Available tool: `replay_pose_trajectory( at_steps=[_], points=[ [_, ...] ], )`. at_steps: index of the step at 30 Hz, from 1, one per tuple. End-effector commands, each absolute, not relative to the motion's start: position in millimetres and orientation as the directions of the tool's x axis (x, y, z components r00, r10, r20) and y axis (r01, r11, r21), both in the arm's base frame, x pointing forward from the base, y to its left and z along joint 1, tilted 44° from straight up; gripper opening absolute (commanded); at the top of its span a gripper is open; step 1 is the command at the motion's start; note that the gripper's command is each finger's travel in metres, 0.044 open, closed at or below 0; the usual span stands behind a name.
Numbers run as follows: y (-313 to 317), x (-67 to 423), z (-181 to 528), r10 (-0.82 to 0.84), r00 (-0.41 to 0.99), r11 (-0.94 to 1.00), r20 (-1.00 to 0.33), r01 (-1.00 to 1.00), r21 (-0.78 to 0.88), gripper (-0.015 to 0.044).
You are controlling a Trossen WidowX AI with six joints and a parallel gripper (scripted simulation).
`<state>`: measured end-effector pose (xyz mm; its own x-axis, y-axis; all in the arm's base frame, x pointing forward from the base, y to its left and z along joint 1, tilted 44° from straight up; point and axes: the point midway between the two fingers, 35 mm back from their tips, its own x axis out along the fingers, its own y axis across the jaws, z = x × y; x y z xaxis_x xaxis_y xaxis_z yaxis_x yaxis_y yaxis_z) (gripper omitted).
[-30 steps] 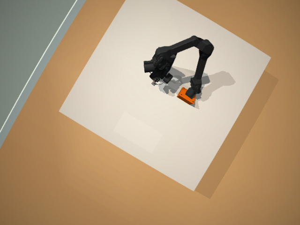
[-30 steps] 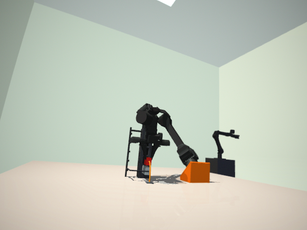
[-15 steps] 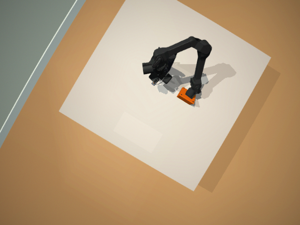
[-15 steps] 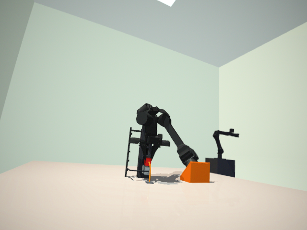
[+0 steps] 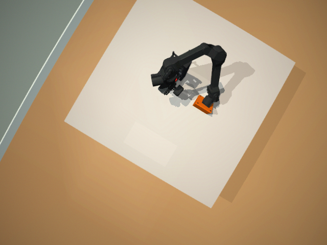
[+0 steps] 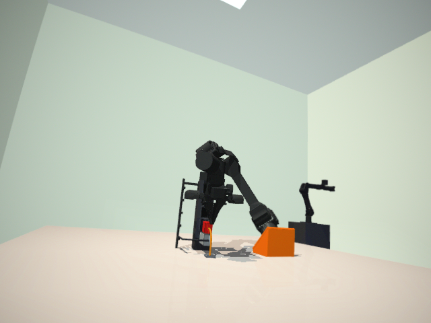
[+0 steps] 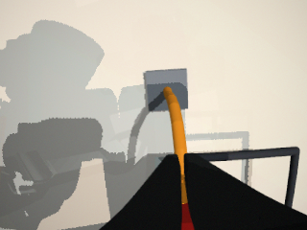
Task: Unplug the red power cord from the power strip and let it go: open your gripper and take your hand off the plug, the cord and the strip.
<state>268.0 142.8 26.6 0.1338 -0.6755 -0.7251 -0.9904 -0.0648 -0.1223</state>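
The red plug (image 5: 176,79) (image 6: 206,226) (image 7: 187,218) is low beside the dark upright panel (image 5: 187,70) (image 6: 196,222), which appears to be the power strip. Whether the plug is seated is hidden. Its orange cord (image 6: 210,243) (image 7: 177,120) bends down to a small grey square plate (image 6: 209,256) (image 7: 165,78) on the table. My gripper (image 6: 211,223) (image 7: 180,164) points down and is shut with nothing between its fingers. In the wrist view the fingers cover most of the plug, and the cord and some red show behind the narrow gap.
A thin black frame (image 6: 179,215) (image 7: 292,177) stands beside the panel. A grey block (image 6: 204,239) is under the plug. The arm's orange wedge base (image 5: 202,108) (image 6: 281,241) stands to the right. Another small arm (image 6: 307,204) is on a dark box (image 6: 317,235) in the background.
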Motion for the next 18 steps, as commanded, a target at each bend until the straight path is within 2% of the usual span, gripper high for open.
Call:
replay_pose_trajectory(
  at_steps=[1,5,18],
  points=[
    [139.8,269.2,27.6,-0.676,0.129,-0.056,-0.725,-0.991,-0.123,0.0053],
    [139.8,269.2,27.6,-0.676,0.129,-0.056,-0.725,-0.991,-0.123,0.0157],
    [145.4,267.8,32.9,-0.676,0.135,-0.064,-0.724,-0.99,-0.124,0.016]
  ],
)
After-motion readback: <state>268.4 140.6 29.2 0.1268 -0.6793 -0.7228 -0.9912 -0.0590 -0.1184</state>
